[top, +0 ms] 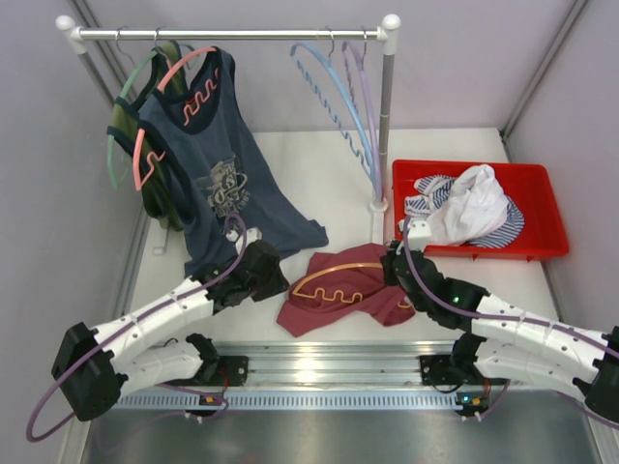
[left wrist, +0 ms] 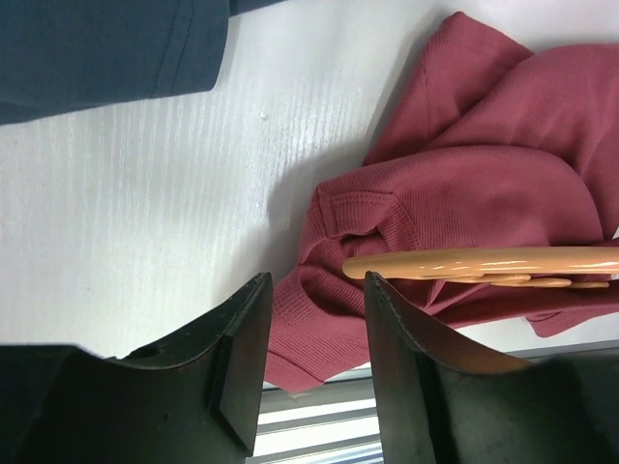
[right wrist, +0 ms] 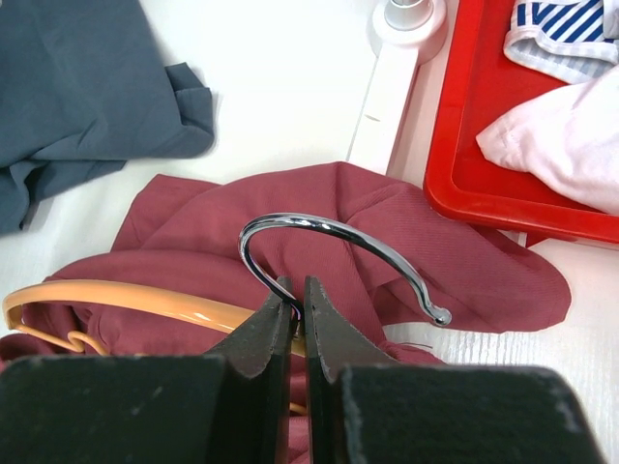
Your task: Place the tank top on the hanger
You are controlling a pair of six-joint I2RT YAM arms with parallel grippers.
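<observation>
Found the white desk [top: 290,169] bearing the maroon tank top [top: 319,314], crumpled between the arms. Saw the orange hanger [right wrist: 126,295] with one end already inside it, the other still lying on top. Noted the right tool [right wrist: 298,290] clamped at the base of the metal hook [right wrist: 338,230], probably to steady the hanger. Noted the left tool [left wrist: 314,290] partly open over the fabric's edge, likely ready to pinch it.
</observation>
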